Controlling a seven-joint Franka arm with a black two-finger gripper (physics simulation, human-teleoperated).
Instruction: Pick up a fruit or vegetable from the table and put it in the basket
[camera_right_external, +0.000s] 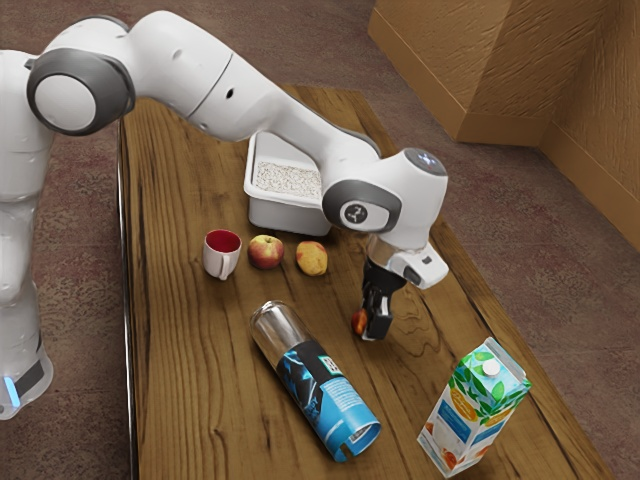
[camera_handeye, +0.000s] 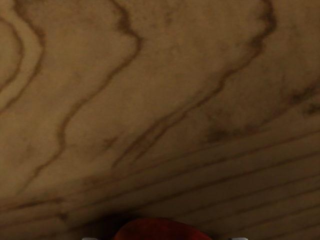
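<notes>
"What could spoil things for the gripper (camera_right_external: 370, 326)?"
"An off-centre hold might let the red fruit (camera_right_external: 357, 321) slip out, and a low carry could knock the mango (camera_right_external: 312, 259) near the basket (camera_right_external: 284, 217)"
"Is the fruit gripped?"
"That can't be told. It sits at the gripper's tip, low by the wooden table (camera_right_external: 190, 370), perhaps touching it. The gripper covers part of it, the wrist view's lower edge cuts it off, and the arm (camera_right_external: 225, 90) hides a basket corner"

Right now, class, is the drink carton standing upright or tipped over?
Upright. The carton stands on its base on the table, with its white cap at the top.
</notes>
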